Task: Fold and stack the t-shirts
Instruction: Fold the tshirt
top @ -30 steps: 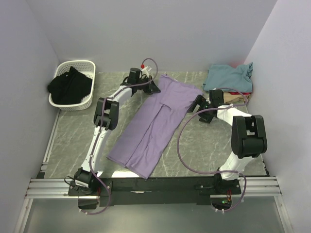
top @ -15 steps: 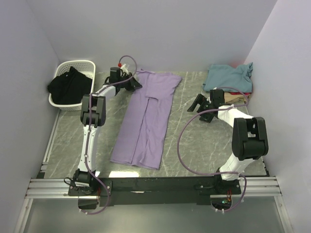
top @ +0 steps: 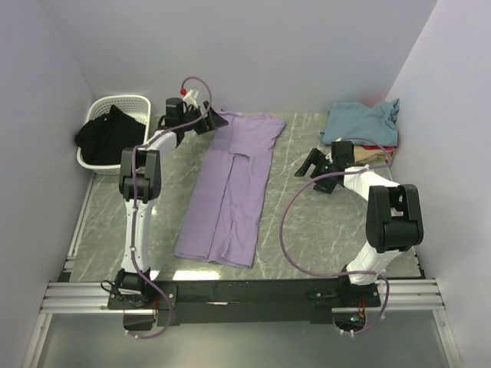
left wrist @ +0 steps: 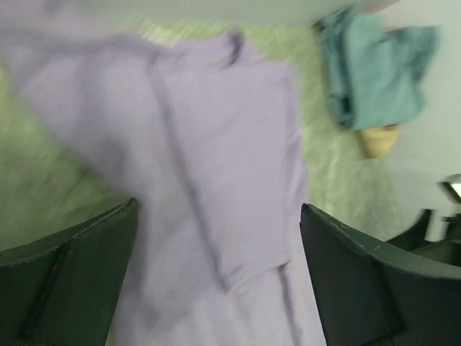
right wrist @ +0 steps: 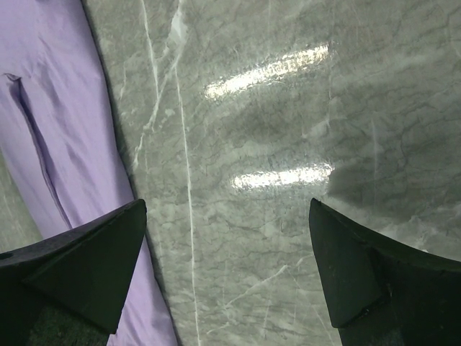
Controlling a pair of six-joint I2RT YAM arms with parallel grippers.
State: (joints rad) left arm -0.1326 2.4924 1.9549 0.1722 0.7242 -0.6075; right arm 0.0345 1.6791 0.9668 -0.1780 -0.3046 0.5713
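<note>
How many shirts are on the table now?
4: purple shirt spread at centre; teal shirt far right, on top of red shirt and tan shirt. More may be hidden.

Long shirt [top: 230, 188] mid-frame was plain lavender, no print. Stack at upper right had a teal shirt [top: 360, 121] on top, with a thin red edge [top: 390, 146] and a tan layer [top: 377, 157] under it, all solid. Desk [top: 307, 230] was grey-green marble with pale veins. Basket [top: 130, 101] at upper left was white lattice, the cloth [top: 111, 136] in it black. Left arm [top: 135, 230] and right arm [top: 360, 182] were white with black joints, cable [top: 282, 222] purple. Left fingers [left wrist: 65, 288] and right fingers [right wrist: 72, 267] were black. Walls [top: 268, 54] were pale lilac-grey.
</note>
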